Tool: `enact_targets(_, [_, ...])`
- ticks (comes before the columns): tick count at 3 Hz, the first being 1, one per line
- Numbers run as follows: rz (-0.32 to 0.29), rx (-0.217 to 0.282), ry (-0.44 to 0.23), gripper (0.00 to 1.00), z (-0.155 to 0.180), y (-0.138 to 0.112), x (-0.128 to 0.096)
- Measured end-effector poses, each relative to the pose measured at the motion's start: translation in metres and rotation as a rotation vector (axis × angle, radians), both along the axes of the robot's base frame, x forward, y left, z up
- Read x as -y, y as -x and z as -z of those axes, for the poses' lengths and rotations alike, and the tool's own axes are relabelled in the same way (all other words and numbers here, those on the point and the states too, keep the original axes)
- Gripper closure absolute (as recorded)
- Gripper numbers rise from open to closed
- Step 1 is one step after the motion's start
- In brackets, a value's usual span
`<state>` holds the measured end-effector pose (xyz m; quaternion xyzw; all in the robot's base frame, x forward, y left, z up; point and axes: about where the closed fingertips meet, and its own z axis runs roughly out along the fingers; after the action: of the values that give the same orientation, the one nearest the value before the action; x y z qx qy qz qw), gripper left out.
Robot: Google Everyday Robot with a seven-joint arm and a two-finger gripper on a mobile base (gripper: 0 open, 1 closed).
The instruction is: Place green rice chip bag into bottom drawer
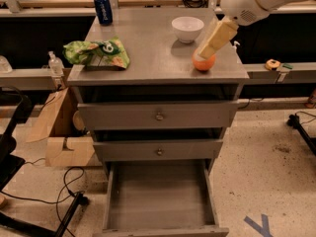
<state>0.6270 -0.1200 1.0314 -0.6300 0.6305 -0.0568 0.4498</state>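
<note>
The green rice chip bag (96,53) lies crumpled on the left part of the grey cabinet top (148,53). The bottom drawer (160,196) is pulled out, and its flat grey inside is bare. My gripper (208,47) hangs from the white arm at the upper right. It reaches down over the right side of the cabinet top, in front of the orange (204,64) and far to the right of the bag. It holds nothing that I can see.
A white bowl (187,28) and a blue can (103,8) stand at the back of the top. The two upper drawers (159,116) are closed. A cardboard box (64,132), a small bottle (55,63) and cables sit to the left of the cabinet.
</note>
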Motion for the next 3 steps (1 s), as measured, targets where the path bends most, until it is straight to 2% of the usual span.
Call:
enact_targets(1, [-0.088, 0.0, -0.021, 0.0, 0.013, -0.047, -0.029])
enact_targets(2, [-0.193, -0.018, -0.043, 0.0, 0.034, -0.101, -0.075])
enact_targets(3, [-0.255, -0.015, -0.12, 0.0, 0.041, -0.139, -0.119])
